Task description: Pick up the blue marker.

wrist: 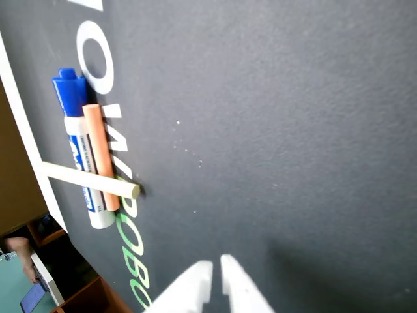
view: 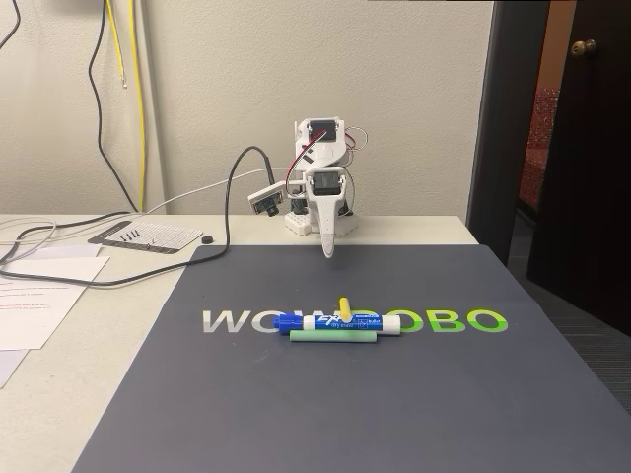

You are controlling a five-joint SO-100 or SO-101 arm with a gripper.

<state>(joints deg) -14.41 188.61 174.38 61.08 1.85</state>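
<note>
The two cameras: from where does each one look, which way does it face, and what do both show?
Fixed view: stands low at the near end of the table, faces the arm across the dark mat; whole arm and gripper show.
Wrist view: rides on the arm, looks down at the mat; the white fingertips enter from the bottom edge.
Shared: the blue marker, thin sticks beside it, the printed lettering.

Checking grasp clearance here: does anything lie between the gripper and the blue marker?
No obstacle on the open mat between the gripper and the blue marker. But a pale yellow stick lies across the marker, an orange stick lies against its barrel in the wrist view, and a green stick hugs its near side.
</note>
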